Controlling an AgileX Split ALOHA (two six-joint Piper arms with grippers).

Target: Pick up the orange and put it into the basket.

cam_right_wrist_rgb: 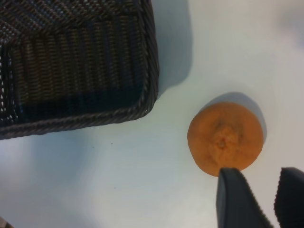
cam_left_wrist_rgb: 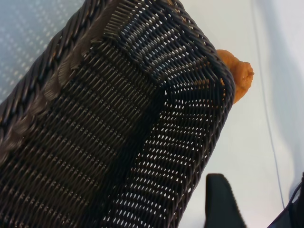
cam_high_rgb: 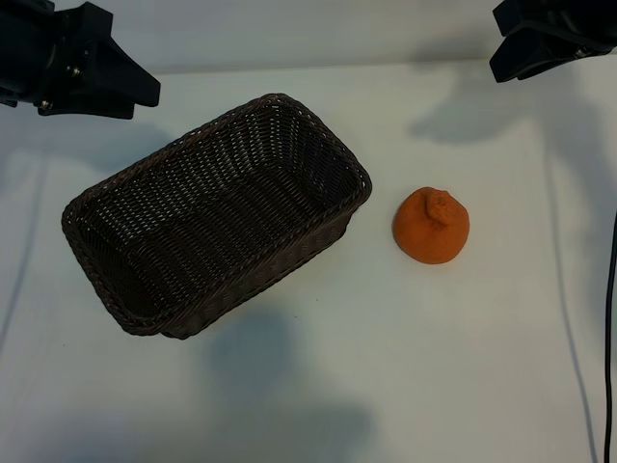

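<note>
the orange (cam_high_rgb: 431, 226) beside the basket (cam_high_rgb: 125, 188) looks firm, light, matte; with my right gripper (cam_right_wrist_rgb: 268, 199) parted and empty, i'd pinch its round sides below the knob.

A white tabletop (cam_high_rgb: 463, 367) carries the basket (cam_high_rgb: 217, 214) left of centre and the orange (cam_high_rgb: 431, 226) just beside it.

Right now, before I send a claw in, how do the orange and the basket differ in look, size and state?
The orange is small, roundish and matte orange with a knobby bump on top; the basket is large, rectangular, dark brown woven wicker. The orange is solid, while the basket is open-topped and holds nothing. The orange sits outside the basket, apart from its short end, not touching. Both rest on the white table, and neither is held by a claw.
</note>
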